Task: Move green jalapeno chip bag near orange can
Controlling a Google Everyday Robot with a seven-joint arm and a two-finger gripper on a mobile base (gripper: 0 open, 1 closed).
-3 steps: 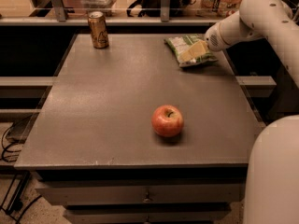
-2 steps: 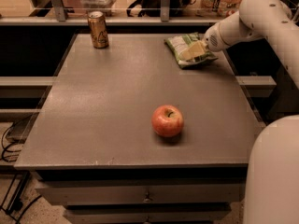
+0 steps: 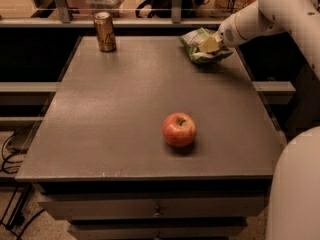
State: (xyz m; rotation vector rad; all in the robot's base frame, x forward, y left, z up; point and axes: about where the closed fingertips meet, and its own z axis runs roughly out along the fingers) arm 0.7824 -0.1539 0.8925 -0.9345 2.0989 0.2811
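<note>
in the upper right of the frame, the gripper [image 3: 211,44] has its fingers closed on the green jalapeno chip bag [image 3: 194,40], at the table [image 3: 125,109] edge. the orange can [image 3: 105,31] stands upper left, well apart; an apple [image 3: 179,129] sits lower centre.

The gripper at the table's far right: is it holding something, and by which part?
Yes: the gripper pinches the green jalapeno chip bag by its middle.
</note>
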